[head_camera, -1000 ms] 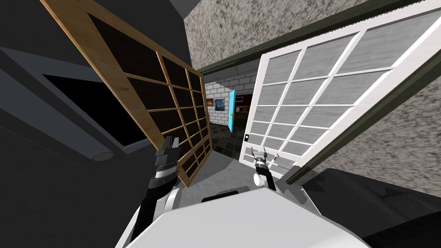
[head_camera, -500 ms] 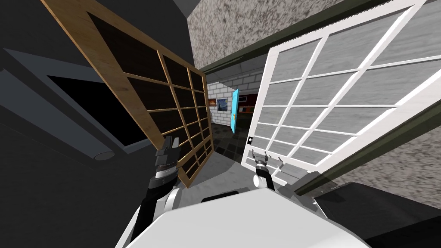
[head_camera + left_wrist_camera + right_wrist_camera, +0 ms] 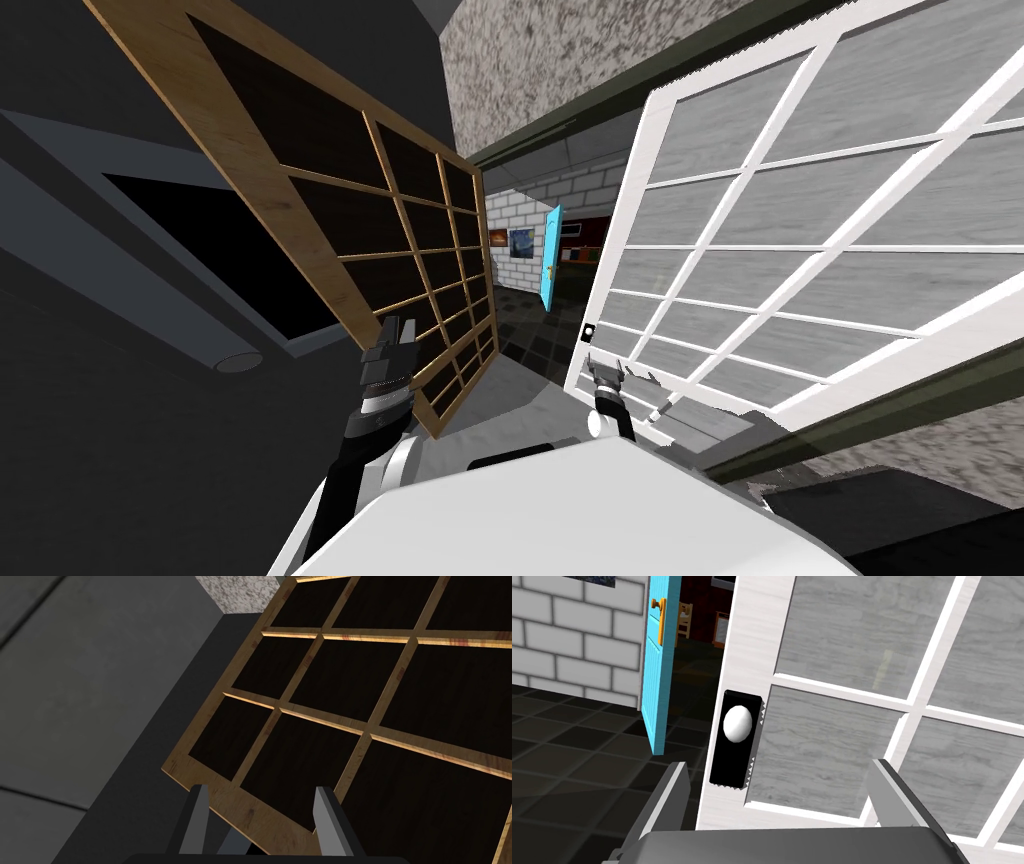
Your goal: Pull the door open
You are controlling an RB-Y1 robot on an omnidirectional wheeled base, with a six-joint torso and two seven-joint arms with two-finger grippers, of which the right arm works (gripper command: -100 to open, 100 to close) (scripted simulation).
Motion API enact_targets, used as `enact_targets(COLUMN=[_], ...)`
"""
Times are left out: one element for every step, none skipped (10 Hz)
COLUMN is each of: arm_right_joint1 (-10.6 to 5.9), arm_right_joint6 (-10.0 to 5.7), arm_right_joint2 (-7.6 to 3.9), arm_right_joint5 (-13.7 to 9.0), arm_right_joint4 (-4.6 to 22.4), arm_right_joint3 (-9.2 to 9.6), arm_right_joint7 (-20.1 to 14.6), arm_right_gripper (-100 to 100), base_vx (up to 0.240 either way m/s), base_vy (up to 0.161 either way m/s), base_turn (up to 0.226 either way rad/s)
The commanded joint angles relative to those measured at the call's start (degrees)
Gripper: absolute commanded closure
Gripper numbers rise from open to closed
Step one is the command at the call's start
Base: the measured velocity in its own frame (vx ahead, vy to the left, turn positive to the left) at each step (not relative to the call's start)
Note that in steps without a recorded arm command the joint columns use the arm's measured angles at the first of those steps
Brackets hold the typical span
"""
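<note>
This is a home, seen at an inner doorway. A white-framed door with a grid of grey panes [image 3: 760, 200] stands ajar and carries a black plate with a white oval knob [image 3: 735, 738]. Opposite it stands a light-wood-framed door with dark panes [image 3: 400, 250]. The wall above both is rough, grey-speckled plaster [image 3: 560, 50]. Through the gap a dark tiled floor [image 3: 577, 751] runs to a white brick wall [image 3: 577, 651] with a framed picture [image 3: 522, 243] on it. A turquoise plank door [image 3: 657, 691] with an orange handle [image 3: 660, 621] stands open there. Past it, a small light-wood chair [image 3: 684, 621] sits against a dark red wall.
</note>
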Motion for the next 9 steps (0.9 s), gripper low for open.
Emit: enact_targets(arm_right_joint1=[-0.85,-1.22,-1.58,-1.88,-2.17,-2.46,-3.02,-3.22,-3.62], arm_right_joint6=[-0.76,-1.09,-1.42,-1.69,-1.96,-2.22,-2.73,-2.91,-3.28], arm_right_joint2=[-0.05,0.04,0.14,0.23,0.32,0.42,0.60,0.68,0.84], arm_right_joint5=[-0.71,-1.13,-1.56,-1.90,-2.23,-2.57,-3.21,-3.44,-3.90], arm_right_joint4=[2.63,3.90,5.17,6.21,7.23,8.24,10.17,10.87,12.28], arm_right_joint3=[-0.42,-0.66,-0.90,-1.10,-1.30,-1.49,-1.86,-1.99,-2.26], arm_right_joint7=[-1.79,-2.74,-3.69,-4.47,-5.22,-5.98,-7.42,-7.94,-8.99], arm_right_gripper=[-100,-100,-100,-100,-100,-100,-100,-100,-100], base_vx=[0.075,0.072,0.067,0.075,0.067,0.062,0.112,0.105,0.077], base_vy=[-0.055,-0.060,-0.062,-0.059,-0.059,-0.046,-0.064,-0.071,-0.068], base_turn=[0.083,0.077,0.108,0.077,0.065,0.067,0.089,0.083,0.103])
